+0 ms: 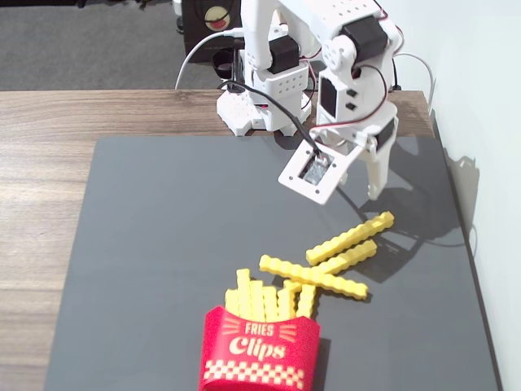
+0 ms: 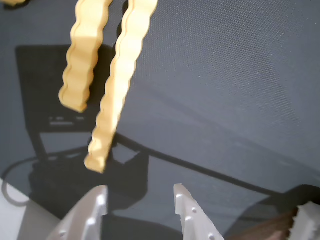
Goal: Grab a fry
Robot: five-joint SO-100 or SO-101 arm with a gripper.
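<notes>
White two-finger gripper (image 2: pixel 140 192) hovers, fingers apart, just short of the bright-yellow plastic crinkle-cut fry (image 2: pixel 116 87); best to straddle its near end squarely before closing.

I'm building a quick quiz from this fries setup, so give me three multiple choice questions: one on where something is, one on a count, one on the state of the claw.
1. In the fixed view, where does the red carton stand on the dark mat?
A. by the mat's near edge
B. against the arm's base
C. off the mat, on the wood

2. How many yellow fries lie loose on the mat outside the carton?
A. one
B. three
C. six

3. What state is the claw in?
A. shut on a fry
B. shut on the carton
C. open and empty

Answers:
1 A: the carton sits at the bottom of the fixed view.
2 B: three loose sticks lie right of the carton, among them the nearest fry.
3 C: the wrist view shows a clear gap between the fingertips, with the fry ahead of them.
</notes>
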